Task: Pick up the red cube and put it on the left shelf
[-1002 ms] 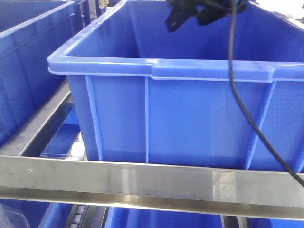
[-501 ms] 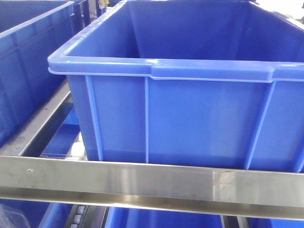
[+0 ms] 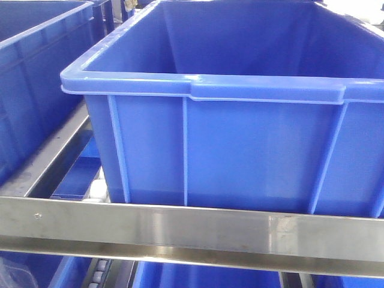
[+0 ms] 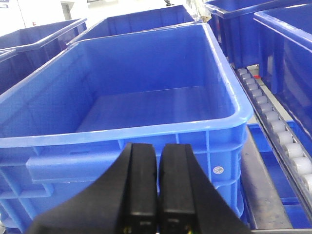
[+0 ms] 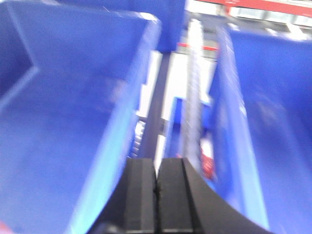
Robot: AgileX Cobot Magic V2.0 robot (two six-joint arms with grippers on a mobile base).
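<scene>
1 large blue bin [image 3: 240, 150] on the left shelf [image 3: 192, 231], just behind the flat steel front bar with a small rivet [image 3: 38, 216]. Nothing visible inside it from the front view, only bare blue walls. Beside it on the left, a 2nd blue bin [image 3: 30, 66], cut off by the edge, contents hidden. Below the bar, more blue plastic on the lower tier [image 3: 204, 277].

From the left wrist view: left gripper [image 4: 157, 195] with its 2 black fingers pressed together, pinching nothing, just before the rim of an open bin [image 4: 146, 131] with a bare floor. To the right of this bin, a roller rail [image 4: 278, 126] with white rollers.

From the right wrist view, very blurred: right gripper [image 5: 156, 190] also closed on nothing, above the gap between 2 bins. Down in that gap, near the wall of the right one, a small red patch [image 5: 207, 158]; cannot tell whether it is the red cube.
</scene>
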